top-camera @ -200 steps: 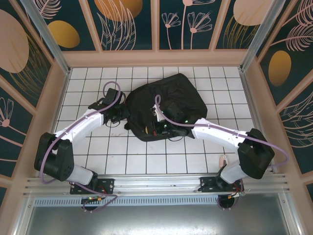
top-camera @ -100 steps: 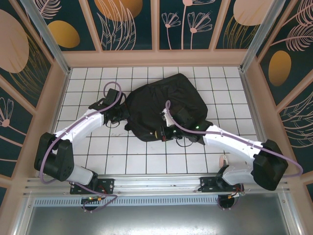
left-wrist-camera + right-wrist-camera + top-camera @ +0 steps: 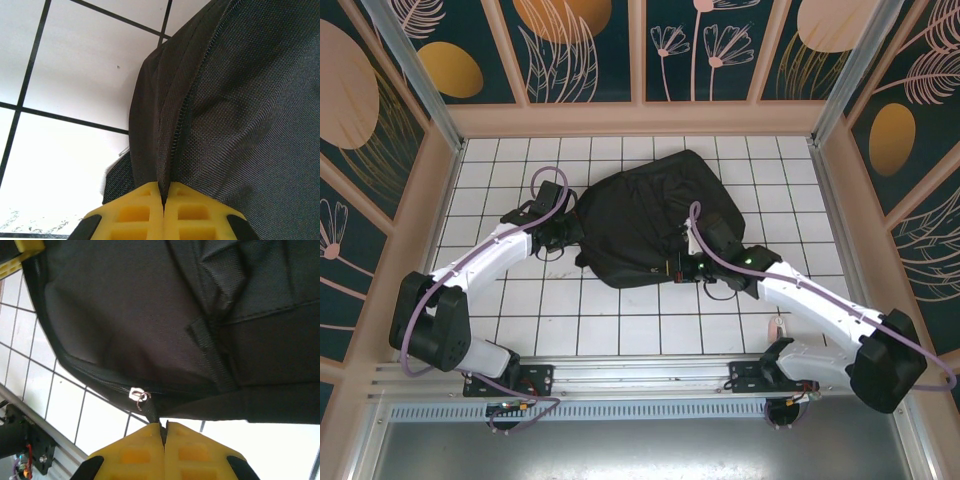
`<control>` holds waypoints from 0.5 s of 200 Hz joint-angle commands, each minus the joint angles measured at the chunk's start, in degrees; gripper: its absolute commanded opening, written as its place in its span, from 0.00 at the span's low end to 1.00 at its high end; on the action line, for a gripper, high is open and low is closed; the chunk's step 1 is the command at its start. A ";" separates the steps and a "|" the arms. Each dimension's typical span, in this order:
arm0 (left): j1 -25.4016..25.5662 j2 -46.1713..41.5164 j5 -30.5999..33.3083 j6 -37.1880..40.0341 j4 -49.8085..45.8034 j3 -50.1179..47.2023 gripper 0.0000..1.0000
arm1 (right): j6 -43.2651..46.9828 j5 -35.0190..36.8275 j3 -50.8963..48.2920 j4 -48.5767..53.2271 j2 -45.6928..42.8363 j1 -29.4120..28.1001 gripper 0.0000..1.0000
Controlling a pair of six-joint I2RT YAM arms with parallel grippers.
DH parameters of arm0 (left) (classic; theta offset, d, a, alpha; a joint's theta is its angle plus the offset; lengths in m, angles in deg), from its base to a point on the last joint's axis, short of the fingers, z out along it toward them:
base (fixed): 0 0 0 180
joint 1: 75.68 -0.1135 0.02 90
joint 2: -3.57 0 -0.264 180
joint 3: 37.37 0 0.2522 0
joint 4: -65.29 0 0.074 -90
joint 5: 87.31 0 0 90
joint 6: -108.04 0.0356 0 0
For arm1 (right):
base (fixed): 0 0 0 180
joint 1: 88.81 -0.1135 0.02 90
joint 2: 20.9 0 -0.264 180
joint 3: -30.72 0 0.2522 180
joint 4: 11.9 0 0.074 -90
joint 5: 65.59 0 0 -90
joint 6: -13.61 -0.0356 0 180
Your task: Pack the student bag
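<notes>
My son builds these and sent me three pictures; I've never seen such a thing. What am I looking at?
Two robot arms are bolted at the near edge of a white tiled table. One picture looks down from above and behind them; the other two come from cameras on each wrist, so the yellow fingers at the bottom are that arm's own. On the table lies a black backpack, the student bag. The left gripper is shut on a fold of its fabric beside a zipper. The right gripper is shut on what looks like the dark zipper pull.
</notes>
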 commanded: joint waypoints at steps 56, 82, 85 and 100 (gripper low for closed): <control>-1.10 -0.86 1.73 0.76 1.20 -0.56 0.00 | -0.73 0.81 -1.78 0.52 -5.09 0.86 0.00; -1.03 -0.64 -0.68 0.65 2.08 -0.76 0.31 | -0.86 -0.31 -0.17 -1.93 -3.58 0.87 0.00; -1.09 -0.64 -0.99 0.65 2.16 -0.74 0.34 | -0.77 -0.38 0.20 -2.21 -3.23 0.91 0.00; -1.09 -1.26 -2.60 0.75 2.78 -0.65 0.42 | -0.40 -1.18 2.01 -3.67 -0.47 0.87 0.01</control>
